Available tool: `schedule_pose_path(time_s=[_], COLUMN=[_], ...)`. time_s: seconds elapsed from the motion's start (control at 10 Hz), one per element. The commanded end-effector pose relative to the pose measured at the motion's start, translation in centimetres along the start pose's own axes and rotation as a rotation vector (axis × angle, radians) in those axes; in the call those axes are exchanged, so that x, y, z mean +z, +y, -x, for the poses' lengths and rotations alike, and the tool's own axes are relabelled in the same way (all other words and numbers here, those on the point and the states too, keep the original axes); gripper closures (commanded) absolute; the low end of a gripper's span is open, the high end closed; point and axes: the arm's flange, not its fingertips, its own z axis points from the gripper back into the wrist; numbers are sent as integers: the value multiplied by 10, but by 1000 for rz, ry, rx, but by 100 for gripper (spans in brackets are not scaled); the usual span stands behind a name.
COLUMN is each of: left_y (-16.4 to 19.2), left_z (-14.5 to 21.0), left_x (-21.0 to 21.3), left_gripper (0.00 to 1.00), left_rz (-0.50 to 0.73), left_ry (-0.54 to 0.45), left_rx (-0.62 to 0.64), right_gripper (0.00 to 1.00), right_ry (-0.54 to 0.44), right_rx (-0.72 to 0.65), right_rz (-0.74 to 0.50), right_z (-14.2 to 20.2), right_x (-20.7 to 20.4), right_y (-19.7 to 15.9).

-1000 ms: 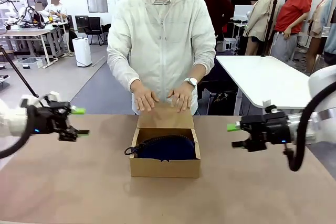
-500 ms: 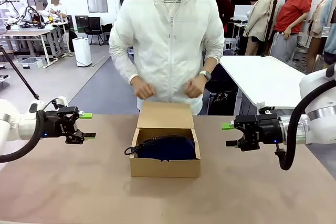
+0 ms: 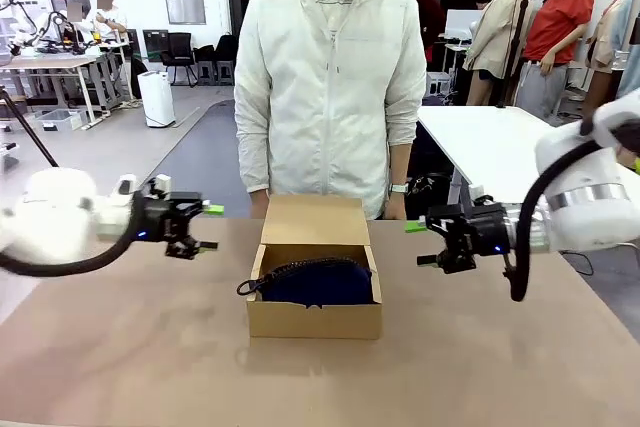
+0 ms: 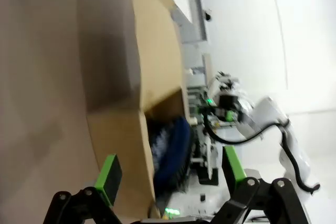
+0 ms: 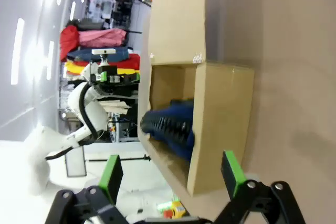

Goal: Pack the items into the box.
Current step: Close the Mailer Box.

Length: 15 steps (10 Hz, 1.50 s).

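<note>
The pouch (image 3: 318,282) lies in the box (image 3: 314,319) mid-desk, its long axis running left to right, pull loop poking over the left wall. The lid (image 3: 315,219) stands up at the far side. The left gripper (image 3: 205,228) and right gripper (image 3: 421,243) flank the box, fingers apart and empty, about equally near, both level with the lid.

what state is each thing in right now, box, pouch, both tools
small brown cardboard box: upright on the table, lid flap open, tipped back toward the person
navy-blue soft fabric zip pouch: inside the box, its pull loop hanging over the left wall
left tool: open, empty, beside the box's left side, apart from it
right tool: open, empty, beside the box's right side, apart from it
</note>
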Motion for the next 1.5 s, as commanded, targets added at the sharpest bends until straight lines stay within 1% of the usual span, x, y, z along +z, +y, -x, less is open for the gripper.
schedule_pose_path(time_s=[0.0, 0.1, 0.2, 0.3, 0.4, 0.5, 0.7, 0.9, 1.1, 1.2, 1.3, 1.4], left_y=[7, 17, 28, 39, 48, 53, 52, 52, 49, 48, 46, 45], left_z=[-44, -60, -69, -76, -78, -80, -78, -79, -78, -78, -77, -77], left_x=[-35, -53, -65, -75, -84, -91, -100, -109, -119, -122, -124, -127], left_gripper=[0, 0, 0, 0, 0, 0, 0, 0, 0, 0, 0, 5], left_rz=[-43, -50, -44, -49, -16, 71, 225, 267, 267, 263, 264, 265], left_ry=[-41, -51, -37, -69, -45, 7, 46, 87, 113, 110, 130, 129], left_rx=[13, 15, 14, -8, -24, -46, -88, -88, -106, -118, -127, -121], right_gripper=[0, 0, 0, 0, 0, 0, 0, 0, 0, 0, 0, 6], right_ry=[-8, -33, -73, -87, -73, -56, 11, 74, 107, 109, 108, 112], right_rx=[-71, -85, -102, -98, -73, -79, -114, -149, -149, -141, -137, -130], right_rz=[85, 104, 149, 165, 116, 48, -73, -123, -153, -162, -169, -167], right_z=[-46, -69, -87, -102, -113, -119, -119, -116, -115, -115, -114, -113], right_x=[-38, -57, -74, -92, -108, -119, -124, -126, -125, -124, -123, -122], right_y=[-8, -19, -30, -38, -43, -43, -43, -45, -44, -44, -42, -42])
